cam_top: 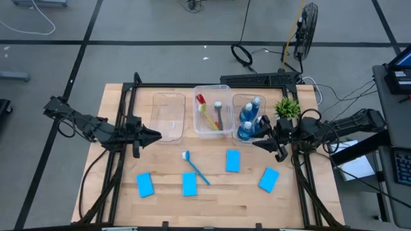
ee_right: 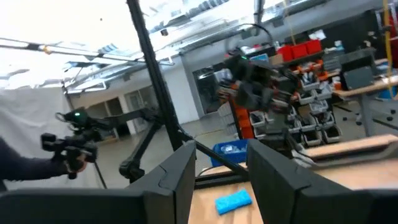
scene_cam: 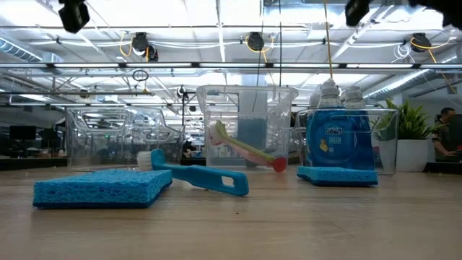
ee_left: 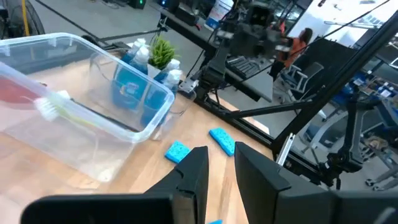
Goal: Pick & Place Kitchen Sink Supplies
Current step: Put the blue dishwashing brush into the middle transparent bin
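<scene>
Two dark, near-black robot arms are built of chunky jointed segments. The left arm [cam_top: 83,123] narrows into a pointed left tool [cam_top: 153,135]; the right arm [cam_top: 347,123] ends in a blockier right tool [cam_top: 262,142]. Black cables loop along both arms, coiling most thickly near the right arm's wrist. In the wrist views, each tool shows two flat, matte black fingers [ee_left: 196,177] with squared edges, set side by side with a narrow gap on the left and a wider gap between the right arm's fingers [ee_right: 177,177], rising from a wide dark body.
</scene>
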